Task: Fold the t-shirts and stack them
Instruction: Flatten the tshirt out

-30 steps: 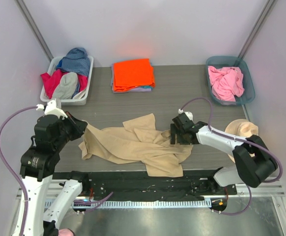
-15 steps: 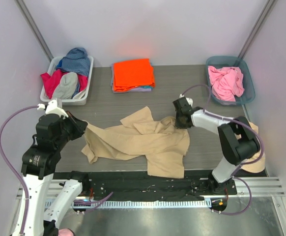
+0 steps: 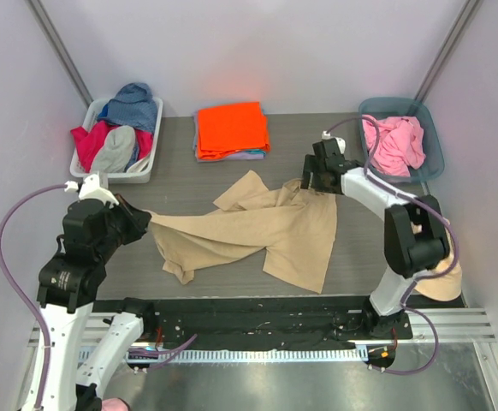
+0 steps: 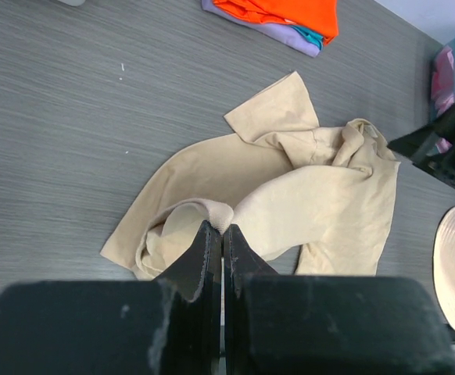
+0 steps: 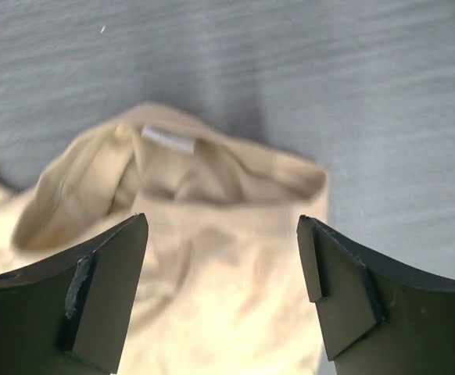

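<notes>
A tan collared t-shirt [image 3: 257, 227] lies stretched across the middle of the table. My left gripper [image 3: 139, 219] is shut on a bunched fold of it at its left end, and the left wrist view shows the cloth pinched at the closed tips [image 4: 221, 228]. My right gripper [image 3: 315, 181] hovers open over the shirt's collar [image 5: 173, 156] at the right end, with nothing between its fingers. A folded orange t-shirt [image 3: 232, 128] tops a stack at the back, with a lavender one [image 3: 253, 155] under it. A pink t-shirt [image 3: 393, 144] lies crumpled in the teal bin.
A white bin [image 3: 146, 169] of mixed clothes stands at the back left. The teal bin [image 3: 435, 158] is at the back right. A tan hat [image 3: 446, 278] lies by the right arm's base. A black rail [image 3: 249, 321] runs along the near edge.
The right gripper closed on the shirt's collar end, dragged it toward the back right, then let go and opened. The shirt is now stretched out. The left gripper kept its hold.
</notes>
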`<act>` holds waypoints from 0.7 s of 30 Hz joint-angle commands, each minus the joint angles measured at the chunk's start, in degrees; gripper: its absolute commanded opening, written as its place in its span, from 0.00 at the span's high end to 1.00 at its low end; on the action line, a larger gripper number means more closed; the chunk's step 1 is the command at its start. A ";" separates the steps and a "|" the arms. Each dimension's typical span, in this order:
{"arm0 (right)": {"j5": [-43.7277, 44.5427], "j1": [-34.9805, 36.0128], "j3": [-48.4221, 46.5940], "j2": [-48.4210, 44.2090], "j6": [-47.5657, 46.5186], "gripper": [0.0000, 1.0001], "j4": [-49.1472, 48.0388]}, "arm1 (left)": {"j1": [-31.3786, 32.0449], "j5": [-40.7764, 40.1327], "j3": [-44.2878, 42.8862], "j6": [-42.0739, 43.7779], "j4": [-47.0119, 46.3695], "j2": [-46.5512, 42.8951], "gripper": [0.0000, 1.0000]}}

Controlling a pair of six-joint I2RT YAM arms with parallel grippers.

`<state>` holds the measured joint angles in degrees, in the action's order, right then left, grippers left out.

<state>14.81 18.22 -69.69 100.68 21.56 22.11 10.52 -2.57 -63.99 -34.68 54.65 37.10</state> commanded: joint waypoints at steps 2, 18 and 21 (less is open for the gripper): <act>-1.71 0.33 7.54 -15.58 3.30 0.13 4.60 | 0.11 0.02 1.58 0.58 -2.44 -0.80 1.00; 6.91 7.71 32.76 -47.86 16.49 0.00 0.85 | 0.02 1.95 2.37 -0.57 -4.12 -0.89 1.00; 5.59 7.62 35.14 -47.43 16.93 0.01 -2.32 | 0.02 1.87 2.46 -0.74 -3.94 -1.07 1.00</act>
<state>19.38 26.06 -36.80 53.65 35.29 26.65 10.52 -1.41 -60.97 -35.42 53.41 36.64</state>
